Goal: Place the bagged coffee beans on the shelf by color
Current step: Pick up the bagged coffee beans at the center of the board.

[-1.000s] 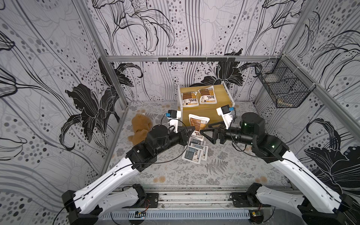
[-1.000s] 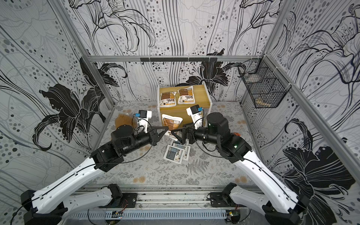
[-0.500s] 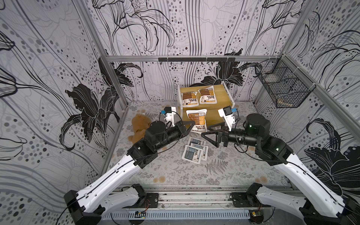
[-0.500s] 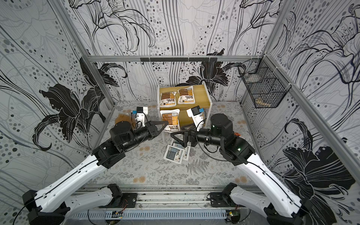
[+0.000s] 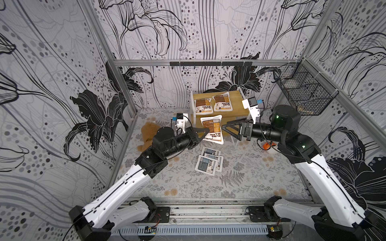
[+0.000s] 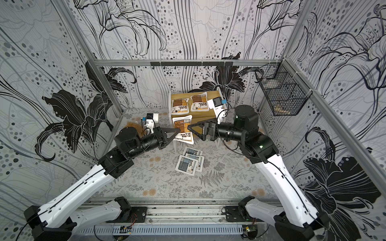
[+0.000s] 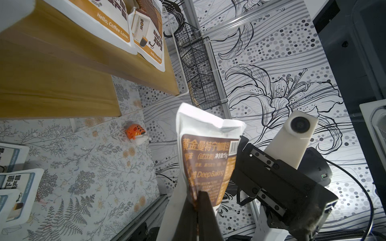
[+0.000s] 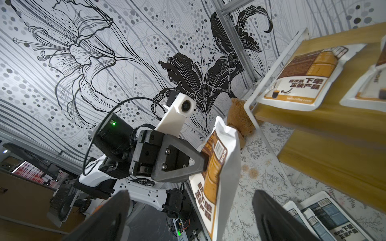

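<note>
Blue-grey bags (image 5: 209, 164), three of them, lie flat in a small pile on the mat in front of the shelf (image 5: 240, 108). Their long sides run from front to back.

Closer to the shelf, one brown bag (image 5: 212, 129) is up in the air, just in front of the low board. The left gripper (image 5: 205, 131) pinches its left edge with jaws squeezed tight on it. The bag's long side slants up from front to back. Its barcode end points up toward the shelf and its printed face looks up and toward the front. The left wrist view shows the words "Deep Baking" on it.

The right gripper (image 5: 225, 127) is just beside the bag's other edge. Its jaws are wide apart and hold nothing.

On the shelf's top board, two more brown bags (image 5: 203, 105) (image 5: 222, 102) lie flat side by side, long sides front to back. The orange strip at their front end says "Hello, Coffee Lover."
</note>
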You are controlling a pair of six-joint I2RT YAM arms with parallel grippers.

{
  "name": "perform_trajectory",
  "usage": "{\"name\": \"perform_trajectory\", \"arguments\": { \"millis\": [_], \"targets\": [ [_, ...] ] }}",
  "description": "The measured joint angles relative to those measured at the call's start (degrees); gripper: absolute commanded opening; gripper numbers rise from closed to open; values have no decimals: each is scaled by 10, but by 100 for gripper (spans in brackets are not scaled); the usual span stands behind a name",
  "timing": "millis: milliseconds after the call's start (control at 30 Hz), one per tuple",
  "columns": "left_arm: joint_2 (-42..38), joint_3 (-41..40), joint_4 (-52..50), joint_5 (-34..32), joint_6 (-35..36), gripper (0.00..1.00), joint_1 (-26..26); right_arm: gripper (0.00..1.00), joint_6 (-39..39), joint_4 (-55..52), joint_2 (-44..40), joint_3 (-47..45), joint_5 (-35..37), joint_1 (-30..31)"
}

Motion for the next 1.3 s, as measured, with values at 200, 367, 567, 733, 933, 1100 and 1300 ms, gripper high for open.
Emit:
{"name": "perform_trajectory", "arguments": {
  "millis": [200, 367, 567, 733, 933, 1100, 1300],
  "targets": [
    [0, 0, 14, 26, -24, 0, 9, 98, 32, 9, 21, 3, -52, -4],
    [6, 0, 25, 44, -34, 0, 15, 97, 37, 8, 21, 3, -84, -4],
    [16, 0, 26, 62, -40, 0, 22, 96, 37, 0, 21, 2, -96, -5],
    [25, 1, 24, 71, -42, 0, 24, 99, 37, 5, 16, -17, -98, -5],
    [33, 4, 16, 72, -42, 0, 25, 88, 42, 28, 8, -58, -98, -6],
    [37, 5, 12, 71, -43, 0, 25, 80, 50, 52, -7, -105, -98, -6],
    [38, 5, 30, 70, -48, 0, 25, 71, 69, 69, -11, -130, -98, -4]
  ]
}}
